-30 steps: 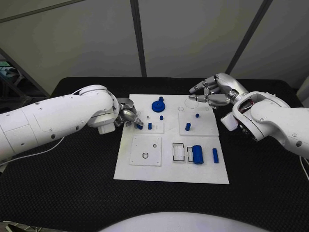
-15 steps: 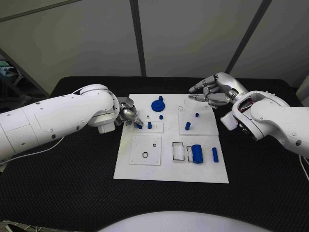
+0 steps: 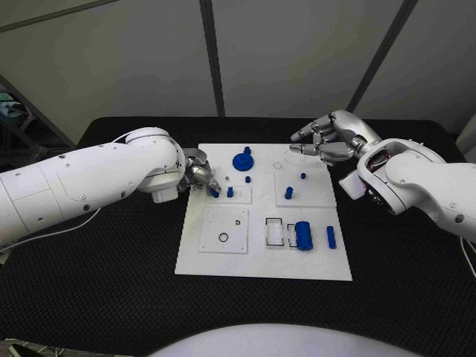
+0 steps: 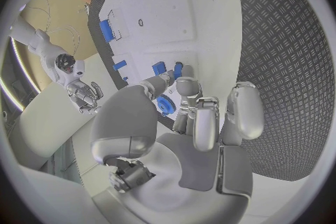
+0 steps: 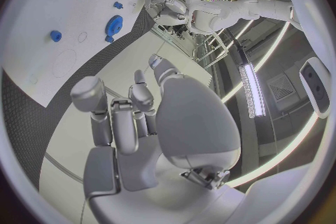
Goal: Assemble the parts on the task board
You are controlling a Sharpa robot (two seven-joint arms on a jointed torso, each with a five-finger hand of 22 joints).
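Note:
The white task board (image 3: 265,264) lies mid-table. My left hand (image 3: 198,178) hovers at the board's left edge, with its fingertips (image 4: 185,83) next to two small blue pegs (image 3: 213,193) (image 4: 159,67) standing in a narrow oblong plate. One peg shows between the thumb and fingers. A blue gear (image 3: 243,161) (image 4: 166,105) sits just beyond. My right hand (image 3: 324,141) (image 5: 129,117) hangs over the board's far right corner, fingers loosely bent and holding nothing. More blue pegs (image 3: 288,194) stand in the right plate. A blue cylinder (image 3: 305,236) and a slim blue piece (image 3: 330,238) lie nearer me.
A square plate with a small ring (image 3: 223,238) and an open rectangular slot (image 3: 274,232) lie on the board's near half. Black textured table (image 3: 109,282) surrounds the board on all sides.
My left forearm has turned slightly while its hand stays at the pegs. The right hand and the parts have not moved.

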